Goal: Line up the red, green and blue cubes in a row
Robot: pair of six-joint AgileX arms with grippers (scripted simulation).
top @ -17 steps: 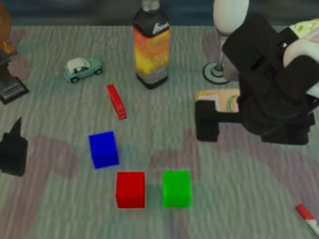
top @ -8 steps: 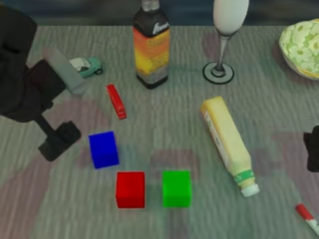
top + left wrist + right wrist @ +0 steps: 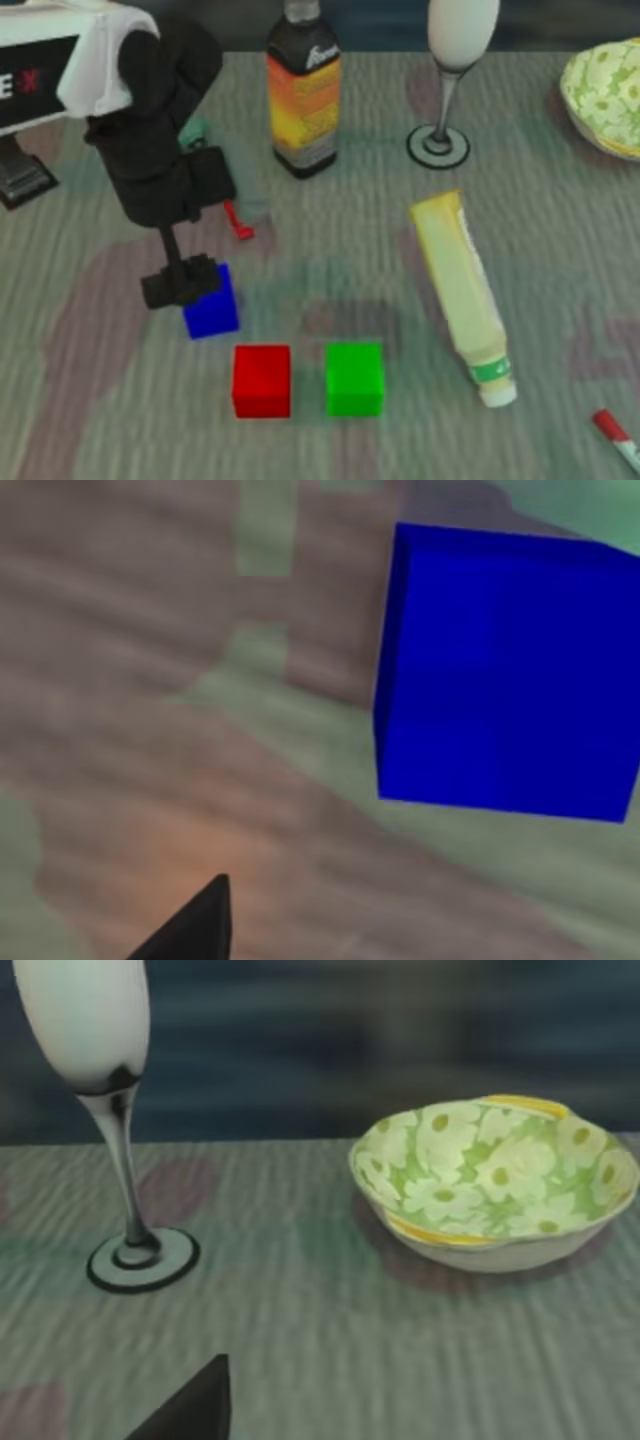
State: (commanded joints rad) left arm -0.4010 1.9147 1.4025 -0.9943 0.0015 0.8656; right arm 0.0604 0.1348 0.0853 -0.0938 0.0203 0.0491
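Observation:
The red cube (image 3: 262,380) and the green cube (image 3: 355,378) sit side by side near the table's front edge, a small gap between them. The blue cube (image 3: 212,305) rests behind and to the left of the red one, turned slightly askew, and shows at the upper right of the left wrist view (image 3: 505,670). My left gripper (image 3: 182,282) hangs open over the blue cube's back left corner, holding nothing; one dark fingertip (image 3: 200,925) shows beside the cube. My right arm is outside the top view; its fingertip (image 3: 195,1410) shows over bare table.
A dark sauce bottle (image 3: 303,95), wine glass (image 3: 455,60) and flowered bowl (image 3: 610,95) stand along the back. A yellow squeeze bottle (image 3: 462,290) lies at the right. The thin red bar (image 3: 238,222) pokes out from under my left arm. A red-and-white stick (image 3: 615,435) lies at front right.
My left arm has swung in from the left edge and come down over the blue cube. My right arm has pulled back out of the top view. The cubes have not moved.

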